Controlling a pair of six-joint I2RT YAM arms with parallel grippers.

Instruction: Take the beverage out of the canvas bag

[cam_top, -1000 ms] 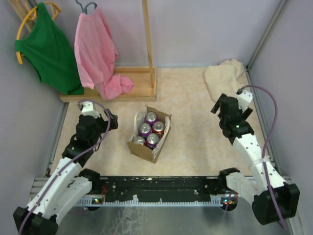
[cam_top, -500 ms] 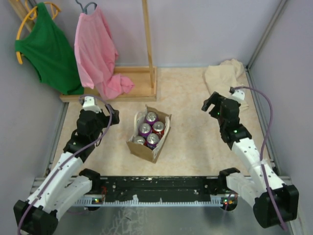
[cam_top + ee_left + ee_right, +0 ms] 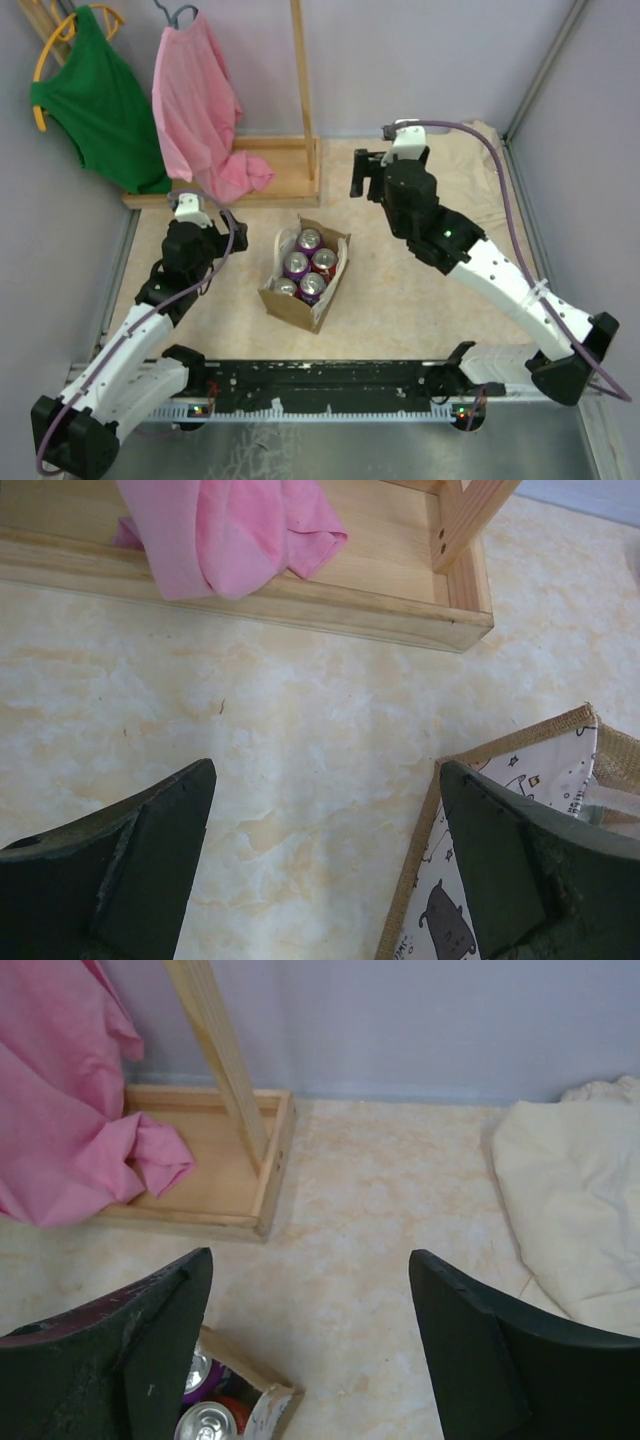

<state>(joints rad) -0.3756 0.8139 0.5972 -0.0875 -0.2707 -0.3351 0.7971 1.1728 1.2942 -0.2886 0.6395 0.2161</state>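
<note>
The tan canvas bag [image 3: 298,309] stands open in the middle of the table with several beverage cans [image 3: 297,265] upright inside, purple and red. My left gripper [image 3: 232,236] hovers just left of the bag, open and holding nothing. In the left wrist view this gripper [image 3: 325,770] frames bare table, and the bag's corner [image 3: 497,780] lies by the right finger. My right gripper [image 3: 364,176] hangs open and empty behind the bag to the right. Its wrist view shows the gripper [image 3: 310,1255] above the table, with the bag's corner [image 3: 262,1388] and can tops [image 3: 203,1423] at the lower left.
A wooden rack base [image 3: 262,170] runs along the back left, with a pink shirt [image 3: 195,100] draped onto it and a green shirt [image 3: 95,95] hanging beside it. A beige cloth [image 3: 455,150] lies in the back right corner. Walls close in on three sides.
My right arm has swung from the right side leftward and farther back, to behind the bag, and its jaws have narrowed somewhat. My left gripper has stayed about where it was.
</note>
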